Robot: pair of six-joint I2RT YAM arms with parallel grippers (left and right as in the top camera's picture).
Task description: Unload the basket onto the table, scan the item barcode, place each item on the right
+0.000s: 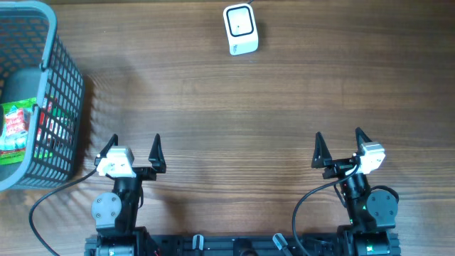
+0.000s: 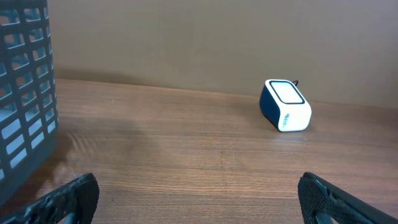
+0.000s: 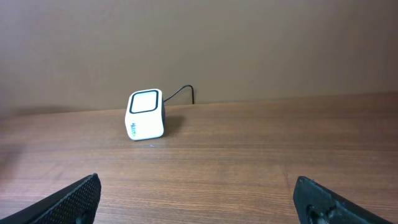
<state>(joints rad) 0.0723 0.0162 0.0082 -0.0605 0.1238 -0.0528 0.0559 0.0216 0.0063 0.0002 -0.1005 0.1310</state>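
A white barcode scanner with a dark window stands at the far middle of the table; it also shows as the scanner in the left wrist view and the scanner in the right wrist view. A green and red packaged item lies inside the grey basket at the left. My left gripper is open near the front edge, right of the basket, with nothing between its fingers. My right gripper is open at the front right, also holding nothing.
The basket wall stands close on the left of my left gripper. The scanner's black cable runs off behind it. Bare wooden table lies ahead of my right gripper.
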